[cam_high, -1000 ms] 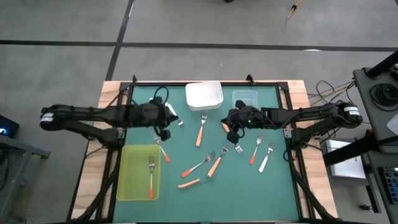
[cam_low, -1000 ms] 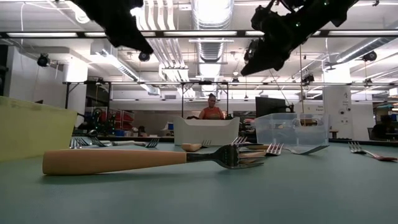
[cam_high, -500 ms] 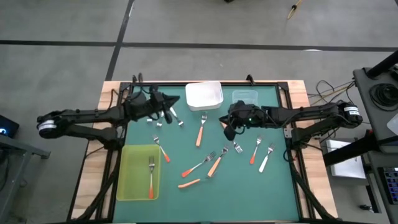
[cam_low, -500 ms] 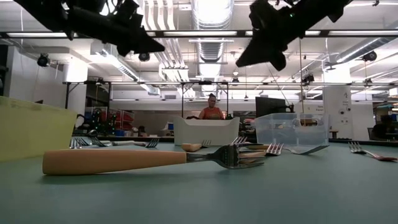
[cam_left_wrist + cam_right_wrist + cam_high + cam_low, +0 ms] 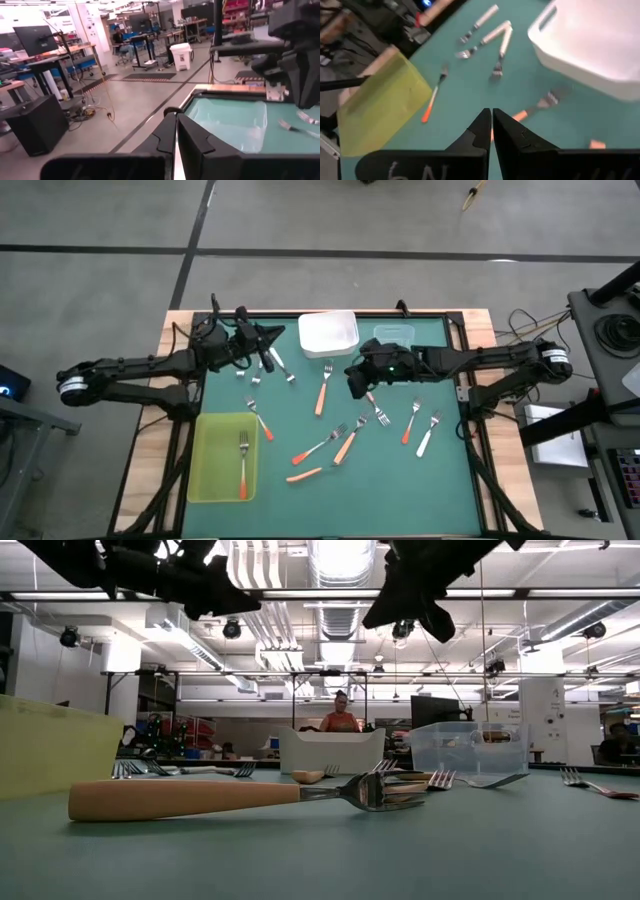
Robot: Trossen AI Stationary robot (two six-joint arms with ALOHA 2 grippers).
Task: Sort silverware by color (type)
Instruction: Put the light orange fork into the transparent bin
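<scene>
Risk: both tools are clenched empty, so any descent now would just poke or scatter forks instead of picking. Right tool [image 5: 357,380] hangs just beside the white tray [image 5: 328,333], over a light orange fork [image 5: 322,390]; lowering it with closed jaws could shove that fork under the tray wall. Left tool [image 5: 262,343] sits to the left of the white tray, near the white-handled forks [image 5: 273,362].

Silverware: small forks, silver tines, slim plastic handles in red-orange, light orange, white. Most lie loose on the green counter [image 5: 400,480] in front of the white tray; one red-orange fork [image 5: 243,465] is already in the yellow-green tray [image 5: 205,475].
</scene>
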